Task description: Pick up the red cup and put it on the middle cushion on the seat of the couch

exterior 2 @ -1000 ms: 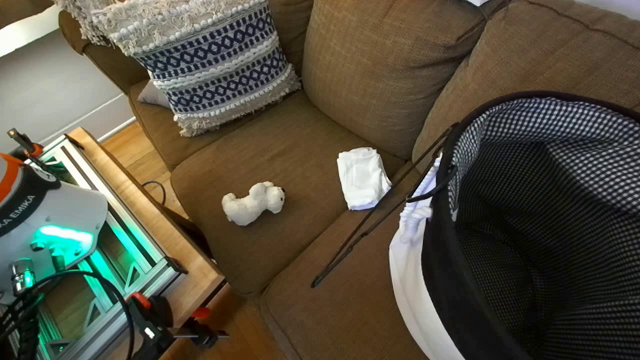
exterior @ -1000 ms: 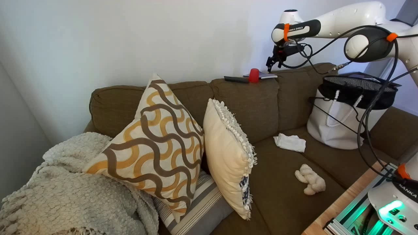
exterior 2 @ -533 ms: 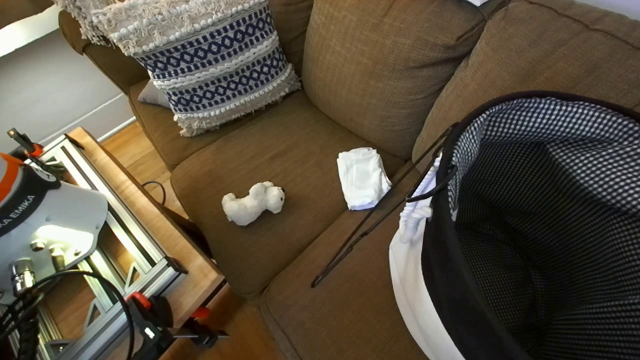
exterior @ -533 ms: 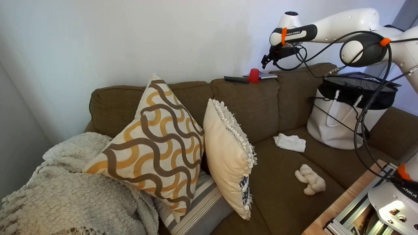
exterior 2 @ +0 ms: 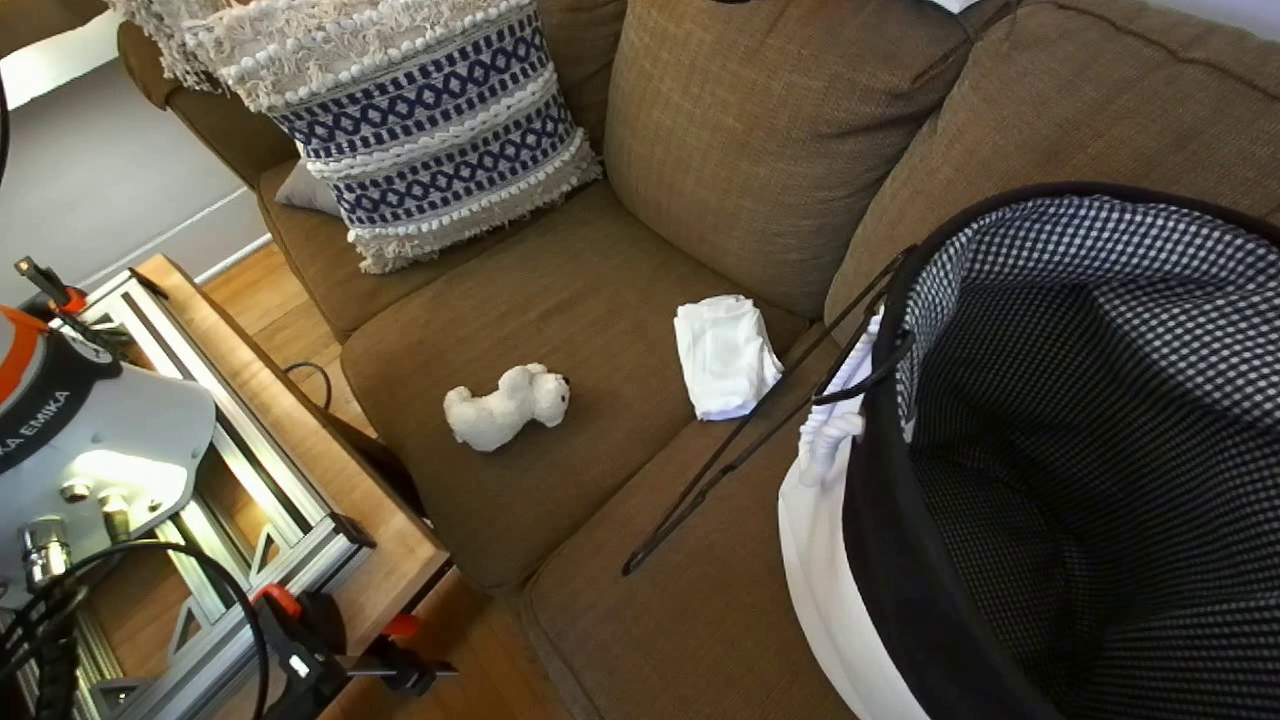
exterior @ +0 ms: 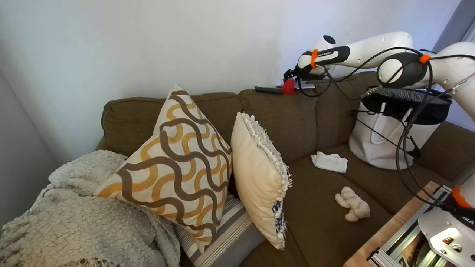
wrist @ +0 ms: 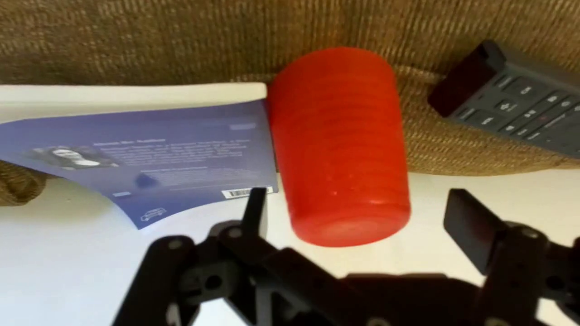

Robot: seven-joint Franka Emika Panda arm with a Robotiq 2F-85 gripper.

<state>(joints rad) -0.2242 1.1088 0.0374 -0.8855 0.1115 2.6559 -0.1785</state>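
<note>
The red cup (exterior: 288, 88) stands upside down on top of the couch's backrest. In the wrist view the cup (wrist: 342, 145) shows large, its closed base toward my gripper (wrist: 356, 210). The gripper is open, one finger on each side of the cup's base, with gaps between them and the cup. In an exterior view my gripper (exterior: 290, 76) is at the cup's top and partly overlaps it. The middle seat cushion (exterior 2: 570, 285) of the brown couch shows in both exterior views (exterior: 311, 207). The cup is out of view in an exterior view.
A purple book (wrist: 195, 158) lies left of the cup and a dark remote (wrist: 521, 99) right of it. A white stuffed toy (exterior 2: 507, 405) and a folded white cloth (exterior 2: 727, 355) lie on the middle cushion. A fringed pillow (exterior 2: 420, 130) and a tall basket (exterior 2: 880, 560) flank it.
My arm has moved down and toward the cup, bringing the gripper from above and beside it to the cup's top. The base light changed from green to white. The cup has not moved.
</note>
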